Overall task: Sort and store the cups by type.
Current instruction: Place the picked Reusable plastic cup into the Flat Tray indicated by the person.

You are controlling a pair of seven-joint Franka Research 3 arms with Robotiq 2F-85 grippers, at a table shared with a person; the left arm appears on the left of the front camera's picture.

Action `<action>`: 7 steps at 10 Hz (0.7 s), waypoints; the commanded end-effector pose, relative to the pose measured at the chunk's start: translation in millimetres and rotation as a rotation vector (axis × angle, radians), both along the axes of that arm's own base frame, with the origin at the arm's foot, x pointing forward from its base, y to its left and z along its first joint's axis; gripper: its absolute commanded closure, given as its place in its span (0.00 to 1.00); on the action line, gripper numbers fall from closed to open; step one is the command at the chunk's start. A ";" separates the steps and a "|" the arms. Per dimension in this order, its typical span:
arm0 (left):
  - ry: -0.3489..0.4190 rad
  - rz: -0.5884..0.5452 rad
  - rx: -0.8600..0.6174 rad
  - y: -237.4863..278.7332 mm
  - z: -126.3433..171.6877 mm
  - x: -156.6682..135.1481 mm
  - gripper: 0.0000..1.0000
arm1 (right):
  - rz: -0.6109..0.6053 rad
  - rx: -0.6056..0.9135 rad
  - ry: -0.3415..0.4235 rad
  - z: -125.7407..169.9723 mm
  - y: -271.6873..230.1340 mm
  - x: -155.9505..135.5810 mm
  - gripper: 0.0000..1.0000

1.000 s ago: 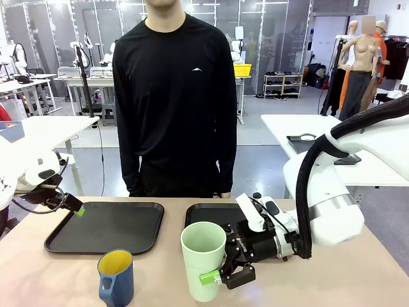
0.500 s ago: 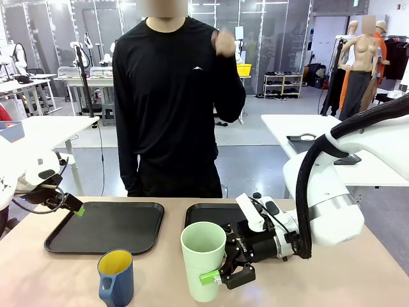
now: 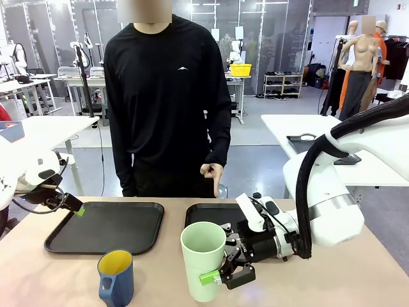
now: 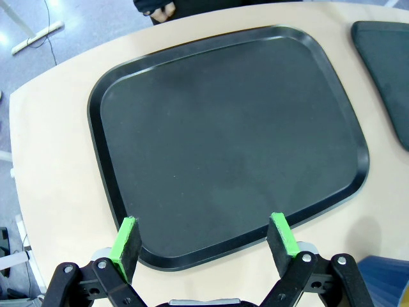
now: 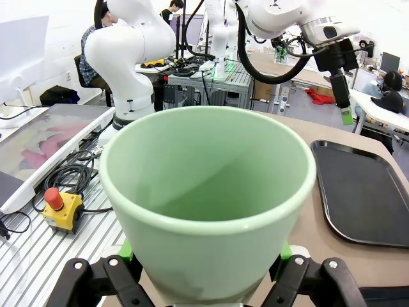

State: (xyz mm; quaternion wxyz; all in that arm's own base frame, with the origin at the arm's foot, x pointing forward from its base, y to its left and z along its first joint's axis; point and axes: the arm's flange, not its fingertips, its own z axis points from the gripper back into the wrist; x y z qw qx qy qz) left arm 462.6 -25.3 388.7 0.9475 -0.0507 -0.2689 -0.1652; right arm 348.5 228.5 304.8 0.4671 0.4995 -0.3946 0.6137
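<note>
A tall mint-green tumbler (image 3: 203, 259) is held above the table near the front edge, just before the right black tray (image 3: 206, 211). My right gripper (image 3: 216, 271) lies sideways, with its fingers on either side of the tumbler's lower wall. In the right wrist view the tumbler (image 5: 208, 204) sits between my green pads, which press its sides. A dark blue mug (image 3: 116, 279) with a yellow inside stands to the tumbler's left, apart from it. My left gripper (image 3: 71, 206) hangs open at the left tray's (image 3: 105, 225) left end. Its fingers (image 4: 125, 240) straddle the tray's (image 4: 230, 128) near rim.
A person in black stands at the far side of the table, one fist (image 3: 211, 171) hanging above the right tray's far edge. Both trays are bare. A corner of the right tray (image 4: 390, 57) and a bit of the blue mug (image 4: 391, 283) edge the left wrist view.
The person's raised hand has come down and the body has shifted left. The right gripper's finger links have shifted slightly at the tumbler. The cups and the left arm have not moved.
</note>
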 end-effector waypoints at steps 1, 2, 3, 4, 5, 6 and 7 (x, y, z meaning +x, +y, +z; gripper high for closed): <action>-0.002 0.000 0.002 0.8 0.9 0.5 0.00 | 0.003 0.005 -0.001 0.7 2.0 2.0 0.42; -0.002 0.000 0.002 0.8 0.9 0.5 0.00 | 0.003 0.005 -0.001 0.7 2.0 2.0 0.42; -0.002 0.000 0.002 0.8 0.9 0.5 0.00 | 0.003 0.005 -0.001 0.7 2.0 2.0 0.42; -0.002 0.000 0.002 0.8 0.9 0.5 0.00 | 0.000 0.000 0.000 0.0 0.0 0.0 0.13; -0.002 0.000 0.002 0.8 0.9 0.5 0.00 | 0.002 0.002 -0.004 -1.5 -4.3 9.8 0.13; -0.002 0.000 0.002 0.8 0.9 0.5 0.00 | -0.012 0.021 -0.008 1.2 -11.2 20.8 0.13; -0.002 0.000 0.002 0.8 0.9 0.5 0.00 | -0.030 0.032 -0.004 6.3 -20.4 34.5 0.13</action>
